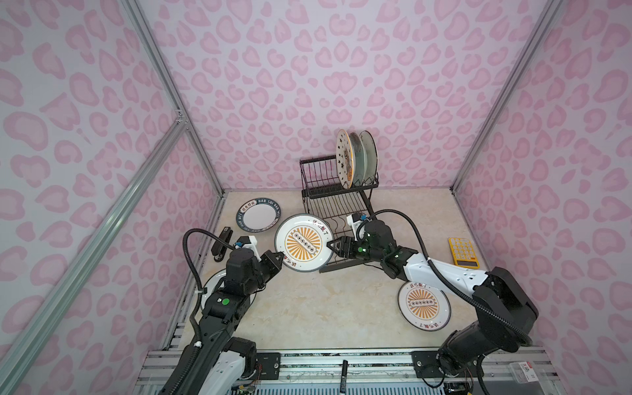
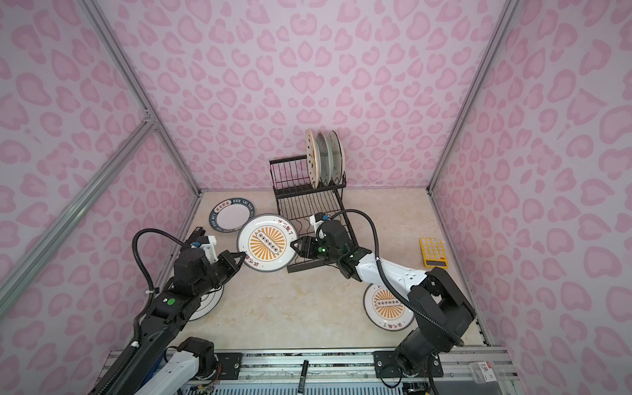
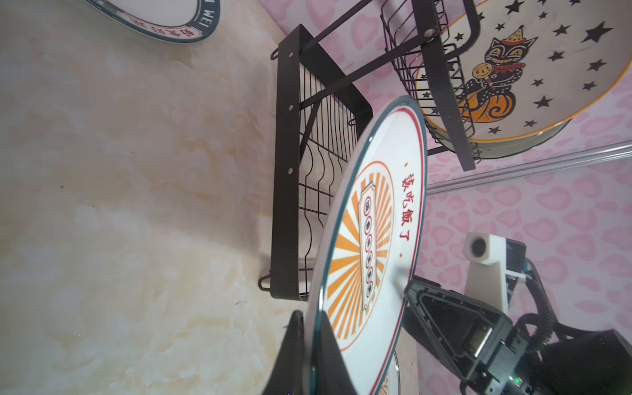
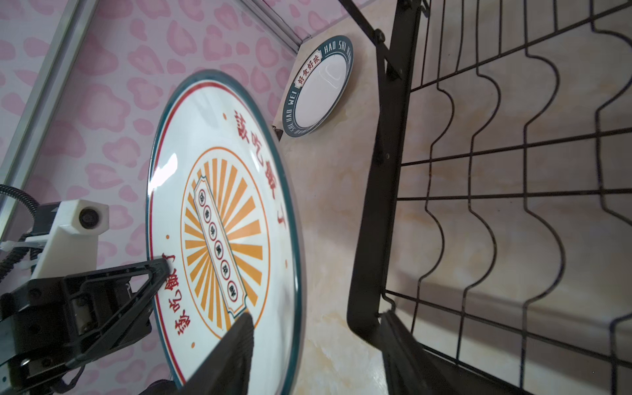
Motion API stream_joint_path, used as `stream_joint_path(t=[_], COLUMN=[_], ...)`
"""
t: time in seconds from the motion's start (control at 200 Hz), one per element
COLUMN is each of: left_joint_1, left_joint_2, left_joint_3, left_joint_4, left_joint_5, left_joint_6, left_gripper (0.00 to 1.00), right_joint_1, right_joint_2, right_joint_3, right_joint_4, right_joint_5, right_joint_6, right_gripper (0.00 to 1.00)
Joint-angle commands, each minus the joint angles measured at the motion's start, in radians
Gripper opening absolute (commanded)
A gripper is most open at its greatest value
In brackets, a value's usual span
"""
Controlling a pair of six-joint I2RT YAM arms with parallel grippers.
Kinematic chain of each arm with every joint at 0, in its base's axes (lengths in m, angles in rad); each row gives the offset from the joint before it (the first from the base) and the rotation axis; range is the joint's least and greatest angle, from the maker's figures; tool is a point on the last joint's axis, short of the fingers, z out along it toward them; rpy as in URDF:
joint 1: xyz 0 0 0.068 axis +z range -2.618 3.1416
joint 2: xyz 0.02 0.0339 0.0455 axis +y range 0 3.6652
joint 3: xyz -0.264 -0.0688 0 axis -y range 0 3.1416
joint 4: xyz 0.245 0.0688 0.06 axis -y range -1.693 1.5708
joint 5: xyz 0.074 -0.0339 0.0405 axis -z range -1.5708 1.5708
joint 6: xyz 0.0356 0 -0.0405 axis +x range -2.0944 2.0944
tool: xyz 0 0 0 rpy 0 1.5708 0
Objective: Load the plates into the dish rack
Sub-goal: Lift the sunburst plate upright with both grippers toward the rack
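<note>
Tipped moderately just in front of the dish rack point(image 1: 319, 176), presumably to suit its slots, the sunburst plate point(image 1: 302, 241) is pinched at its rim by the left fingers point(image 1: 277, 257), while the right fingers point(image 1: 337, 247) straddle the opposite rim, parted and not clamping.
</note>
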Motion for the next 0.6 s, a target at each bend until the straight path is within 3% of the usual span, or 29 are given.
stream_joint_path(t=[0.0,0.265,0.595], left_joint_1=[0.001,0.001,0.001], left_joint_2=[0.006,0.038,0.063], left_joint_3=[-0.012,-0.036,-0.058], left_joint_4=[0.14,0.202,0.229], left_joint_5=[0.061,0.095,0.115], left_joint_6=[0.006,0.001,0.006], left_gripper=[0.04,0.04,0.04], right_joint_1=[0.0,0.0,0.001], right_joint_2=[0.005,0.016,0.026], right_joint_3=[0.003,-0.004,-0.007], right_joint_4=[0.057,0.128,0.191], right_joint_5=[-0.021,-0.055,-0.087], right_joint_6=[0.014,0.052,0.09], right_gripper=[0.55,0.44,0.1])
